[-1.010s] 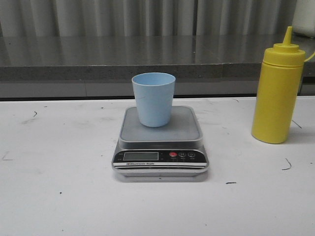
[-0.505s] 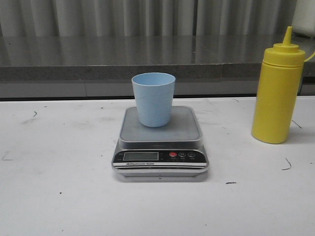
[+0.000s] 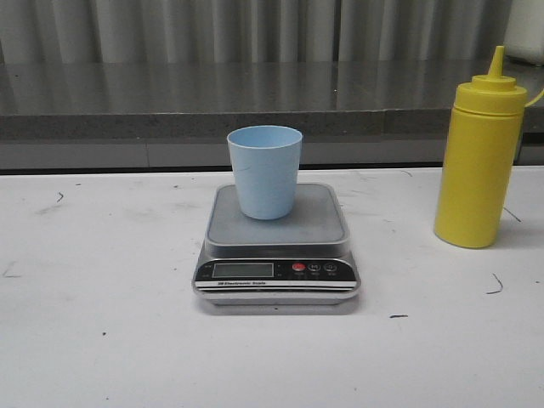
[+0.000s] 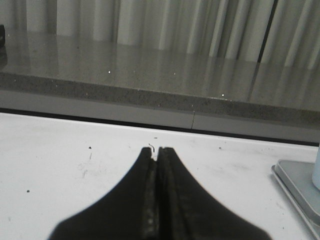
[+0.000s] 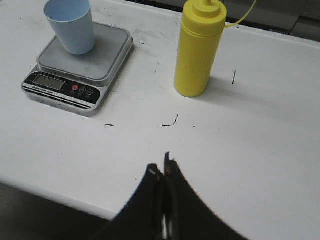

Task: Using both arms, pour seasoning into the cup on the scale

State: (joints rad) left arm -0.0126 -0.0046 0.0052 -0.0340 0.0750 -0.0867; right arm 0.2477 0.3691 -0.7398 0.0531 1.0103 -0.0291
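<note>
With both my left gripper (image 4: 157, 150) and right gripper (image 5: 162, 167) pressed together and empty, I judged the right should part wide before reaching the upright seasoning (image 5: 198, 50) ahead, the cup (image 5: 70, 25) on the scale (image 5: 80, 65) off to its far side.

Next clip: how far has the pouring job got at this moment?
Barely begun. Done: the pale blue plastic cup already stands upright on the flat silver digital scale. In hand: nothing; the left end effector and right end effector are both shut and empty, above the white table. Left: grasping the tall yellow squeeze bottle, standing untouched to the scale's right, and pouring.
</note>
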